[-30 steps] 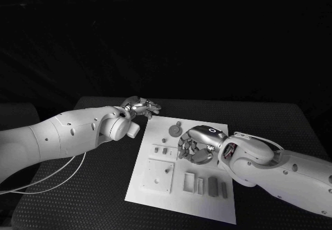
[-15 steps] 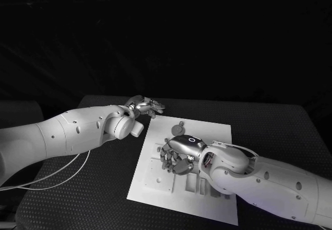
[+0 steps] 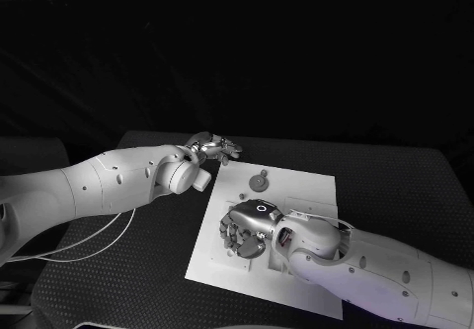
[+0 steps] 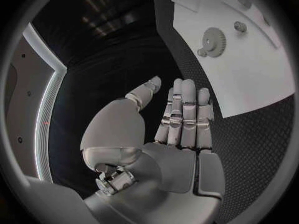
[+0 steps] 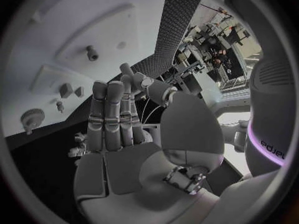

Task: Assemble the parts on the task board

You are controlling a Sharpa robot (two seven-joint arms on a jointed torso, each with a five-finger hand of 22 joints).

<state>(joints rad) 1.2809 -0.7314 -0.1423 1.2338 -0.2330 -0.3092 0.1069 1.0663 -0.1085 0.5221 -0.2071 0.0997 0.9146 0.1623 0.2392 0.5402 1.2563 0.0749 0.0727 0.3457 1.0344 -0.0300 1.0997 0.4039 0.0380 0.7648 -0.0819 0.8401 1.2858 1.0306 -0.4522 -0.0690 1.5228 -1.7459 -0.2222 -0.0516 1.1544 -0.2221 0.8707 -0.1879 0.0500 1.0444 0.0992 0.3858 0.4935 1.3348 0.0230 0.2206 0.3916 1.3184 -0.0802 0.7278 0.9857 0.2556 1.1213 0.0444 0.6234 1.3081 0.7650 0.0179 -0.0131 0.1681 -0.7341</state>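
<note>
Since the earlier frame the right hand (image 3: pixel 244 230) has travelled down the task board (image 3: pixel 306 185) to its near-left part. It hovers there, fingers closed, holding a small part. Left hand (image 3: pixel 216 149), empty, fingers straight, sits off the board's far-left corner. The gear (image 3: pixel 259 181) lies beyond the right hand; descend slowly, aligning before opening.

Board middle: right hand (image 3: pixel 245 229) hovers low over task board (image 3: pixel 306 188).
Far-left corner: left hand (image 3: pixel 216 148) beside it.
Far end: gear (image 3: pixel 259 182) lies flat.
</note>
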